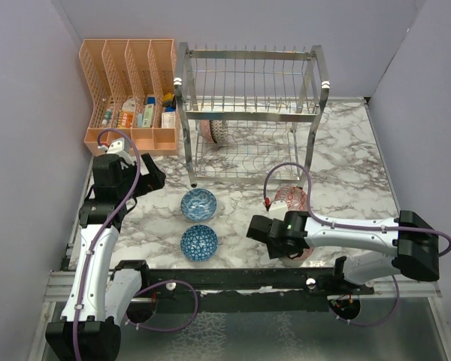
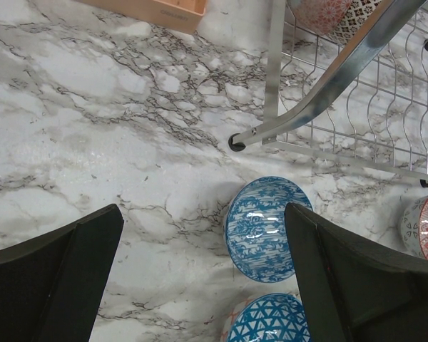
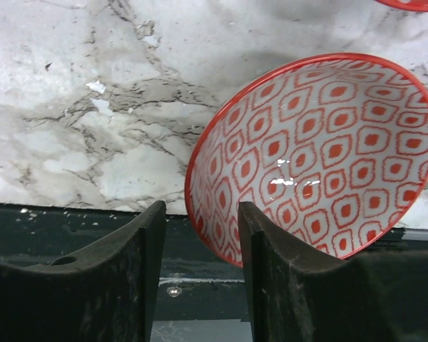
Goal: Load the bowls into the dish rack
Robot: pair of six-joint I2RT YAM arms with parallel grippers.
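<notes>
The dish rack (image 1: 249, 83) stands at the back, with a pink-red bowl (image 2: 321, 13) and a dark-and-white bowl (image 2: 357, 21) on its lower tier. Two blue bowls (image 1: 198, 203) (image 1: 199, 242) sit in front of it. My left gripper (image 2: 207, 285) hovers open above the table, the striped blue bowl (image 2: 264, 228) close to its right finger. My right gripper (image 3: 196, 228) straddles the rim of a tilted red-and-white bowl (image 3: 321, 149) at the table's near edge. One finger is inside the bowl; a gap shows at the other. Another red bowl (image 1: 289, 199) lies behind.
An orange mesh organizer (image 1: 128, 90) with small items stands left of the rack. The rack's front left foot (image 2: 237, 142) rests just beyond the blue bowls. Grey walls close in both sides. A dark rail (image 3: 200, 285) runs below the table's near edge.
</notes>
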